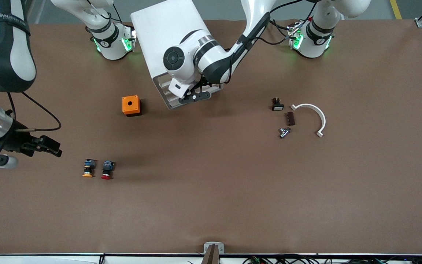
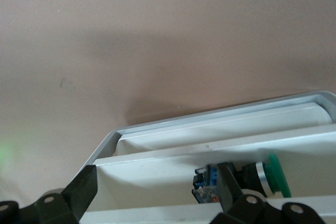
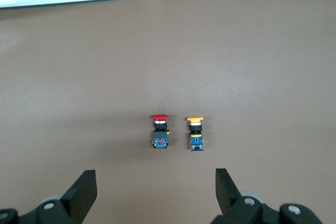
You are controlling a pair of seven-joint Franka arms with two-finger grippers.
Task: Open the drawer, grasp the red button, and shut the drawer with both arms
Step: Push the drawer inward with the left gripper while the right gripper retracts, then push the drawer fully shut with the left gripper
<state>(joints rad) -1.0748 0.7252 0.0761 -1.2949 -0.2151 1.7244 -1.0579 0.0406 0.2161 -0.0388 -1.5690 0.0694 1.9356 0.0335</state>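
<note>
The white cabinet stands between the arm bases, its drawer fronts facing the front camera. My left gripper is open at those fronts. In the left wrist view its fingers straddle a tray that holds a green-capped button. I cannot tell whether that tray is the top drawer. The red-capped button lies on the table beside a yellow-capped one. My right gripper hangs open and empty near them, toward the right arm's end. The right wrist view shows the red button between its fingers' line.
An orange box with a hole sits beside the cabinet. Toward the left arm's end lie a black switch, a brown block, a metal part and a white curved bracket.
</note>
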